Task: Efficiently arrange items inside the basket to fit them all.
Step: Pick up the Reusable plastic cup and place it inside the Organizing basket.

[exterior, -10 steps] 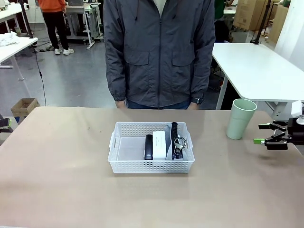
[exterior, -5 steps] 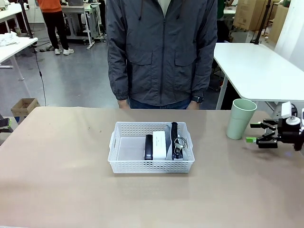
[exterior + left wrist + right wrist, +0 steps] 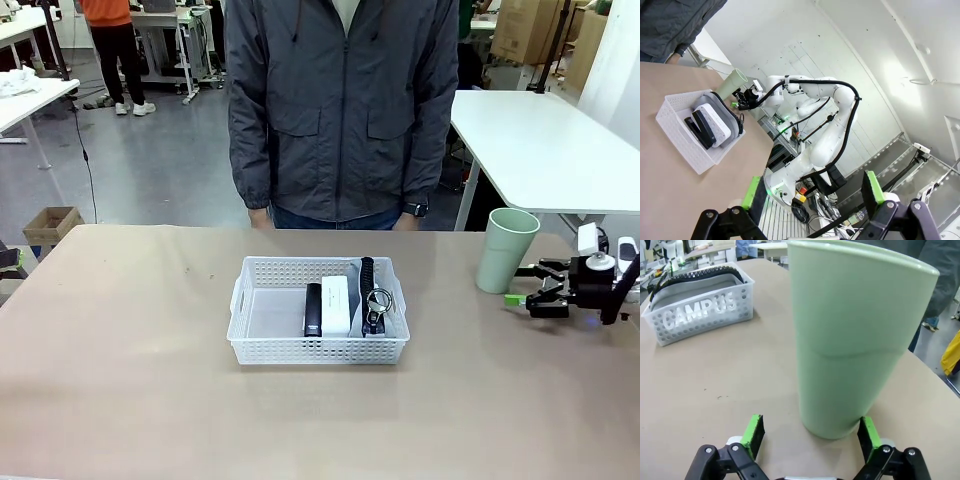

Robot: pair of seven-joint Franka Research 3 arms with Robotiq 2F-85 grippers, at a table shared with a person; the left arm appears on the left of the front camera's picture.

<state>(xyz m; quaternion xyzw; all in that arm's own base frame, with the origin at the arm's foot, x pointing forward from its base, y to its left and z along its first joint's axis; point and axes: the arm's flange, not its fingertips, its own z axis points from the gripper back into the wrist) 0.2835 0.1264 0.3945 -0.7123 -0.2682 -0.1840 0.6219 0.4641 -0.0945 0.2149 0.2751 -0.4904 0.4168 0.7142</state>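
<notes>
Basket [image 3: 262,345] holds three items; one cup [image 3: 507,249] stands outside.

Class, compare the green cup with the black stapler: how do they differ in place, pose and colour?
The cup stands upright on the table outside the basket; the stapler lies flat inside it. The cup is pale green, the stapler black. The cup sits before the right gripper; the stapler is far from it.

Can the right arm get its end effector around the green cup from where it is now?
Probably yes. The right end effector is open and level with the cup, which stands upright on the table, clear of the basket, with nothing between them.
</notes>
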